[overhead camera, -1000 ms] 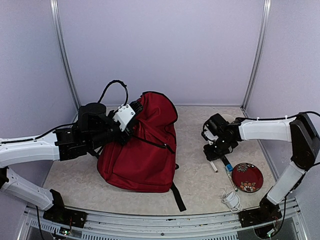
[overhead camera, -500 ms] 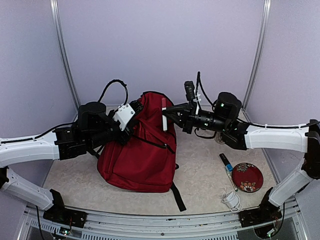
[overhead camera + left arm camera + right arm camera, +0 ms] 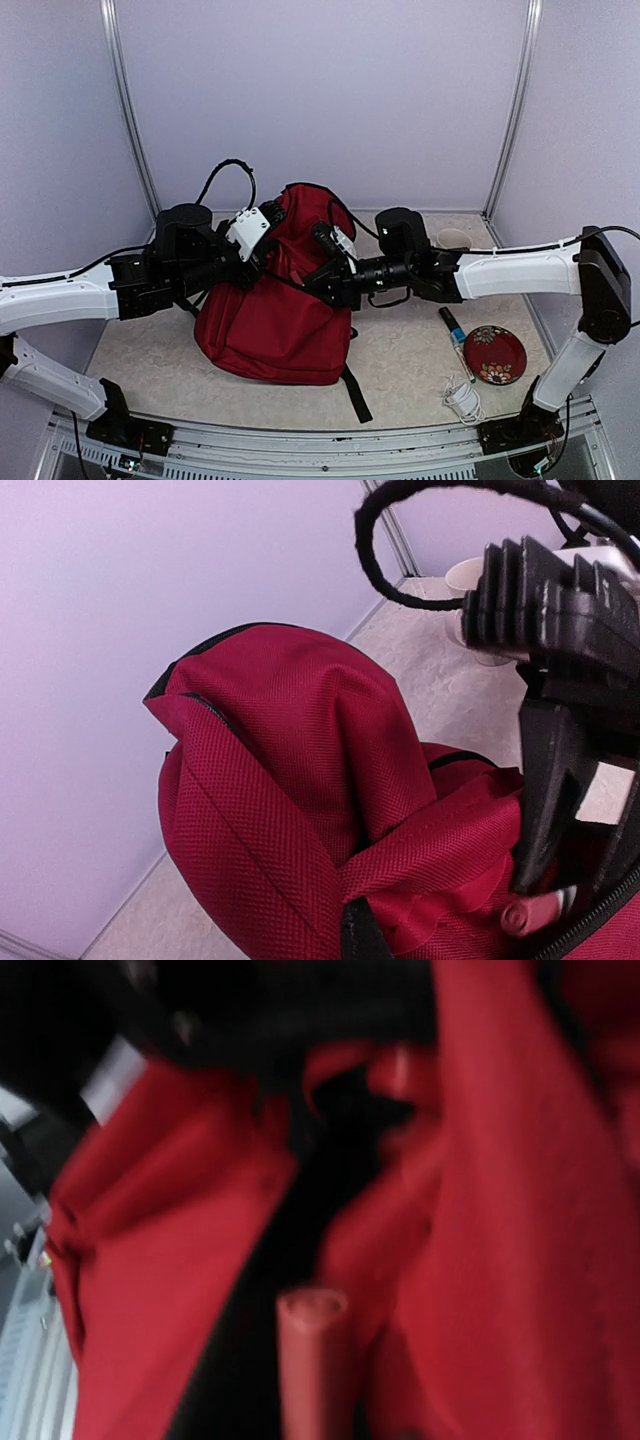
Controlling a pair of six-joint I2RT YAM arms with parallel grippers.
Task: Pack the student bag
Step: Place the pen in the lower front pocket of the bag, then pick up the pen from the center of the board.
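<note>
The student bag (image 3: 280,320) is a big dark-red backpack lying in the middle of the table. My left gripper (image 3: 268,222) is shut on a fold of red fabric (image 3: 300,780) at the bag's top edge and holds the mouth up. My right gripper (image 3: 322,278) reaches from the right down into the bag's opening. A thin pale stick with a reddish look (image 3: 312,1360) points from it into the dark inside of the bag (image 3: 300,1190). In the left wrist view the stick's end (image 3: 528,917) lies between the right gripper's black fingers (image 3: 545,810). They are opening to let it go.
A dark pen with a blue band (image 3: 452,325), a red patterned plate (image 3: 495,354) and a coiled white cable (image 3: 462,398) lie at the right front. A pale cup (image 3: 453,238) stands at the back right. Walls close the back and sides.
My right arm lifted the stick from the table on the right, swung it over the bag, and now dips it into the opening. The left arm has not moved.
</note>
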